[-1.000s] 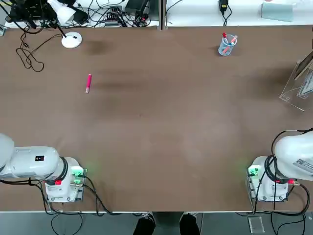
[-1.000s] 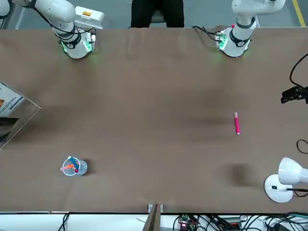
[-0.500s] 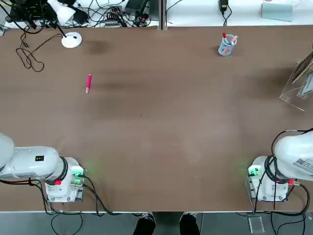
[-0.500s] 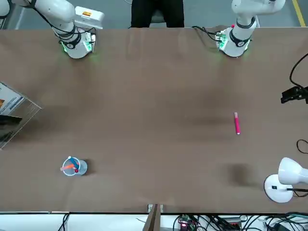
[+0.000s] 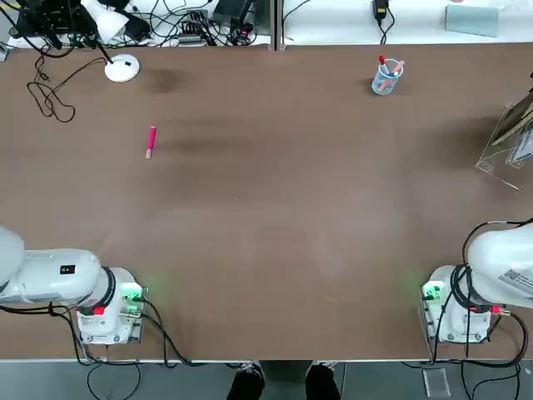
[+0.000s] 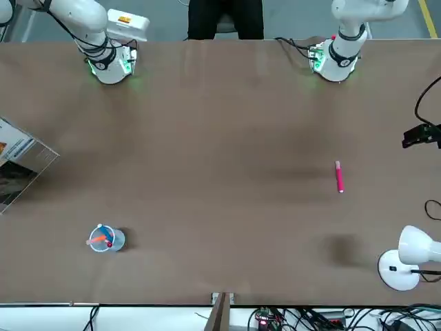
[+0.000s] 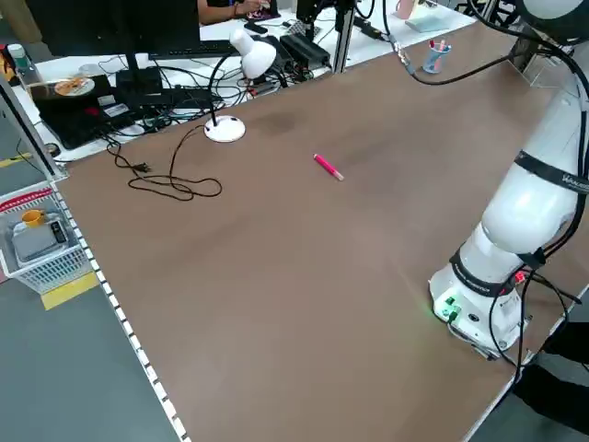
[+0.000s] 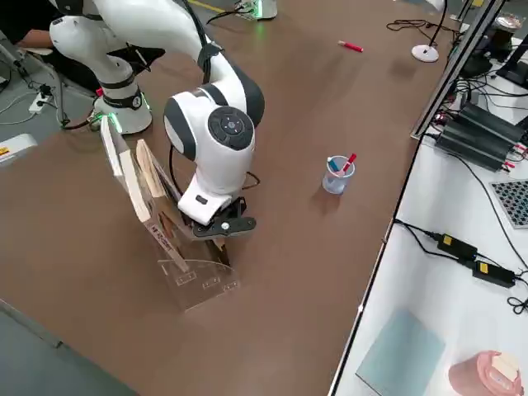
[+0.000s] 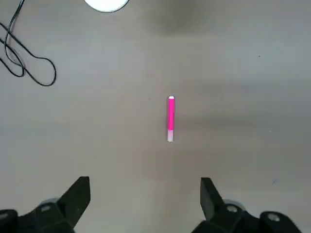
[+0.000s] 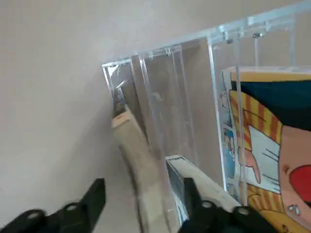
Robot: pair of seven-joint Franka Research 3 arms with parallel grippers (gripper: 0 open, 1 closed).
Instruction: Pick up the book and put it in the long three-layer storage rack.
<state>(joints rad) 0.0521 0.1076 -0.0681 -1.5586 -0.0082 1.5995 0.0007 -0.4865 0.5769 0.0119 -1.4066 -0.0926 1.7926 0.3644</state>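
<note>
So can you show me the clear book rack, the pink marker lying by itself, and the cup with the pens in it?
Clear rack [image 6: 43, 160]: front view, on its side panel.
Pink marker [image 9: 171, 114]: left wrist view, on its barrel.
Pen cup [image 8: 336, 183]: right side view, on its wall.

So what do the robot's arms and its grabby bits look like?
The arms are chunky, rounded and mostly white, with dark bands at some joints, black cables running along them, and little green and red glows near their bases. The end effector on the left and the one on the right look black, each with two blocky fingers and round screw heads.
</note>
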